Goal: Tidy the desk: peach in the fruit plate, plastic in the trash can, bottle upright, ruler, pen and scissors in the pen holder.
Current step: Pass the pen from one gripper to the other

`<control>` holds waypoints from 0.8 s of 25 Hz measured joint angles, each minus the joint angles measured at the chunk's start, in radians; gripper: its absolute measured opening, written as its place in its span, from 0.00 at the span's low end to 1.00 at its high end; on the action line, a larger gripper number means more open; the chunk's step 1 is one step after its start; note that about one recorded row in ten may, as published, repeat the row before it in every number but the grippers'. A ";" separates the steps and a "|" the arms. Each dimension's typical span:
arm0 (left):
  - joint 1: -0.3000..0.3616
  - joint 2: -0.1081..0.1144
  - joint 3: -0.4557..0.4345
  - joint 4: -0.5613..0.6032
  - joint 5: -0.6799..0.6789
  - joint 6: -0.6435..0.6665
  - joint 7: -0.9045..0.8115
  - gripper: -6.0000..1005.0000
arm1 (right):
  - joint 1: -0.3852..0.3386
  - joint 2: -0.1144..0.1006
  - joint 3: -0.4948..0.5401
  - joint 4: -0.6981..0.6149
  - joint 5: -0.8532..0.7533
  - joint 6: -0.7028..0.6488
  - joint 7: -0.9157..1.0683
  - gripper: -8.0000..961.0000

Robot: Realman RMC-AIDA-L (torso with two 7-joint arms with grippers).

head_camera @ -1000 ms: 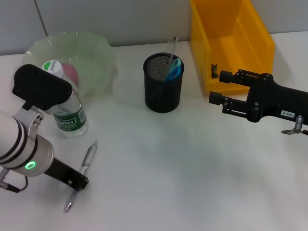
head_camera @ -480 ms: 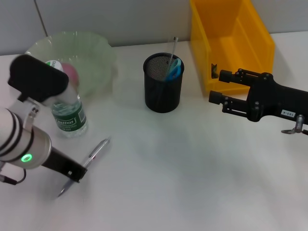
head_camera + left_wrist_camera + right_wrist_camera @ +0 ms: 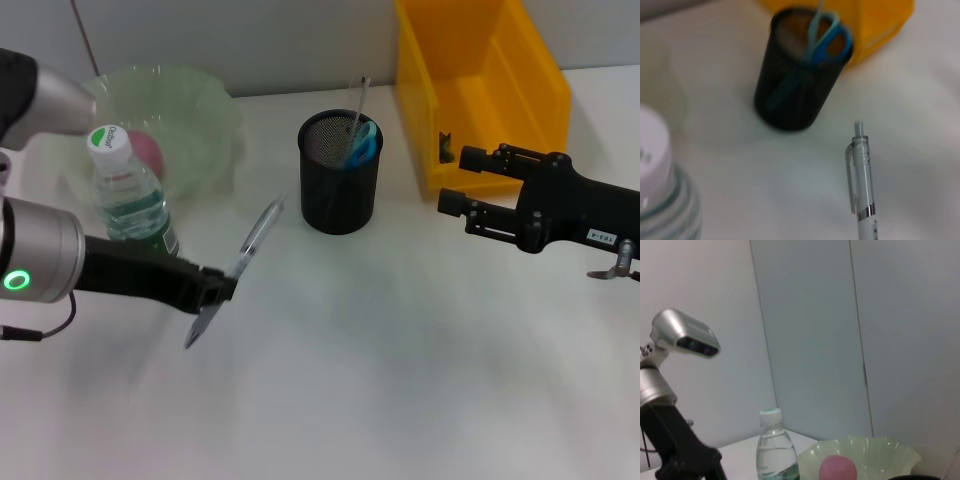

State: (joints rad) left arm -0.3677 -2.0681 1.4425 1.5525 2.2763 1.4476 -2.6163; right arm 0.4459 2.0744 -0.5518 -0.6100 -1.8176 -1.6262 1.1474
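My left gripper [image 3: 222, 287] is shut on a clear pen [image 3: 240, 262], held tilted above the table, left of the black mesh pen holder [image 3: 340, 185]. In the left wrist view the pen [image 3: 861, 182] points toward the pen holder [image 3: 795, 85], which holds blue scissors [image 3: 827, 37] and a ruler [image 3: 358, 105]. A water bottle [image 3: 130, 205] with a green-and-white cap stands upright beside the green fruit plate [image 3: 205, 120], where the pink peach [image 3: 148, 152] lies. My right gripper [image 3: 452, 180] hovers open near the yellow trash bin [image 3: 480, 85]. The plastic is out of view.
The yellow bin stands at the back right, close behind my right gripper. The right wrist view shows the bottle [image 3: 774, 450], the peach [image 3: 838, 469] in the plate [image 3: 890, 455] and my left arm [image 3: 670, 405] before a grey wall.
My left gripper has lifted the pen off the table and carried it up and right toward the pen holder. The right arm has barely moved.
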 joint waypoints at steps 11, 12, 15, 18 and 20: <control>0.082 -0.001 -0.036 -0.054 -0.309 -0.094 0.293 0.14 | 0.000 0.001 0.003 0.022 0.025 -0.100 0.045 0.71; 0.086 -0.001 -0.037 -0.074 -0.339 -0.099 0.329 0.14 | 0.002 0.001 0.003 0.024 0.027 -0.113 0.056 0.71; 0.089 -0.001 -0.039 -0.137 -0.418 -0.106 0.435 0.14 | 0.010 0.000 0.003 0.032 0.037 -0.146 0.084 0.71; 0.090 -0.001 -0.040 -0.201 -0.489 -0.107 0.542 0.14 | 0.022 0.001 0.000 0.048 0.051 -0.173 0.110 0.71; 0.089 -0.001 -0.042 -0.232 -0.522 -0.108 0.595 0.14 | 0.034 0.001 -0.001 0.067 0.055 -0.185 0.124 0.71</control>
State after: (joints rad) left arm -0.2790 -2.0693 1.4004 1.3200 1.7544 1.3397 -2.0216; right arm 0.4803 2.0754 -0.5528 -0.5432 -1.7630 -1.8117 1.2711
